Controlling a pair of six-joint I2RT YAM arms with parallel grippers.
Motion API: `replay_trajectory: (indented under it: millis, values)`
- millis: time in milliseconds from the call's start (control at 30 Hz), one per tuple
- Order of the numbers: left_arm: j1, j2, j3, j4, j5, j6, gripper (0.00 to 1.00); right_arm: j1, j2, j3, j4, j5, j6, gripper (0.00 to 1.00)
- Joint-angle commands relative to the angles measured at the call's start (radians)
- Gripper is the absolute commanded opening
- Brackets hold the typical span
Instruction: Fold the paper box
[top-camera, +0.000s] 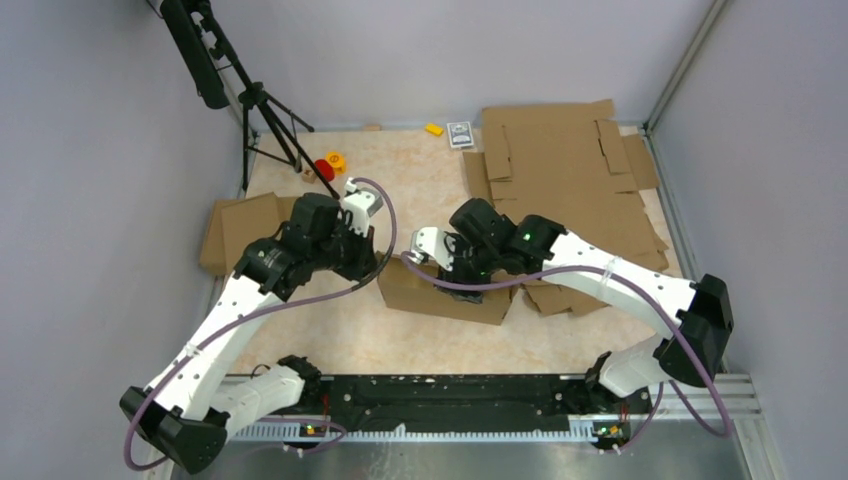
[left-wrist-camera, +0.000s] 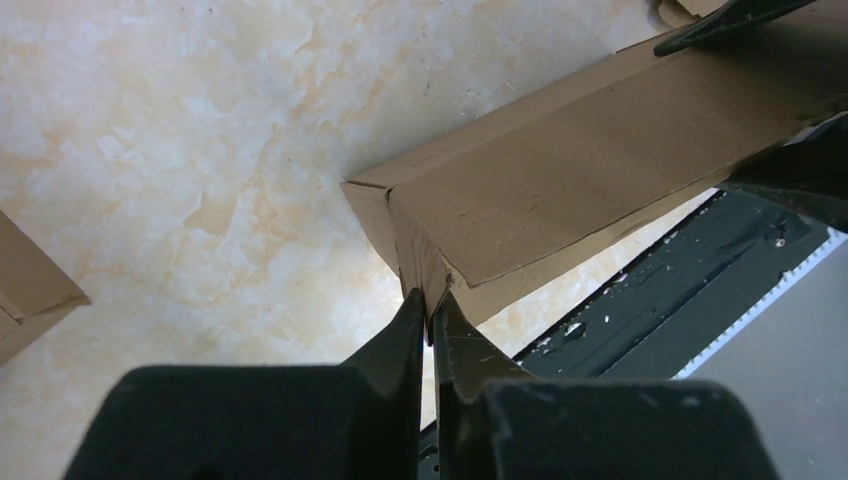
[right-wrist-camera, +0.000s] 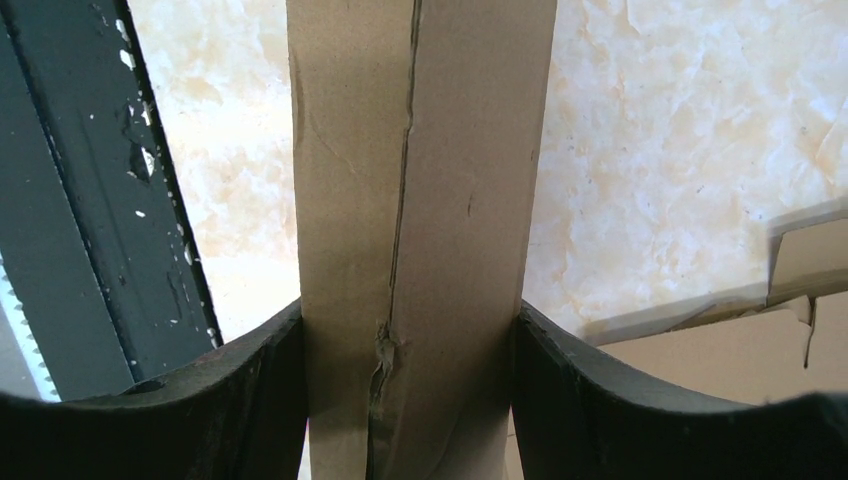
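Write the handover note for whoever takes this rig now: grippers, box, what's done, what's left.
Left gripper: shut, pinching a corner of the paper box.
Right gripper: clamped across the narrow width of that box.
Box: mid-table between the arms, close to the near edge; spare sheets at far right.
Done: walls creased, long side standing.
Left: probably tucking the end flaps; the arms hide the inside.

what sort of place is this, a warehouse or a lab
Most likely a robotics lab test cell: plain grey walls close in one small table, a tripod stands in the far corner, and a pile of cardboard sheets lies beside the paper box.
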Motion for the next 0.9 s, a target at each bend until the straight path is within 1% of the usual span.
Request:
replay_trajectory:
  millis: [0, 33, 67, 233, 533, 733, 867]
  values:
    - [0.001, 0.022, 0.079, -0.005, 0.014, -0.082, 0.04, 0.023, 0.001, 0.006, 0.015, 0.045, 0.005, 0.59]
    - [0.001, 0.031, 0.087, -0.013, 0.017, -0.088, 0.01, 0.023, 0.0, 0.003, 0.018, 0.046, 0.004, 0.58]
    - [0.002, 0.041, 0.095, -0.022, 0.022, -0.094, 0.0, 0.024, -0.002, -0.002, 0.021, 0.047, 0.004, 0.58]
    - [0.001, 0.081, 0.139, -0.064, 0.03, -0.108, 0.0, 0.033, -0.005, -0.015, 0.032, 0.051, 0.003, 0.58]
    - [0.003, 0.134, 0.201, -0.137, 0.003, -0.151, 0.0, 0.036, -0.005, -0.017, 0.04, 0.051, -0.004, 0.58]
    - [0.004, 0.199, 0.295, -0.231, 0.016, -0.152, 0.0, 0.042, -0.003, -0.019, 0.04, 0.071, -0.004, 0.58]
    - [0.01, 0.224, 0.332, -0.26, 0.042, -0.171, 0.0, 0.046, -0.002, -0.027, 0.043, 0.075, -0.004, 0.58]
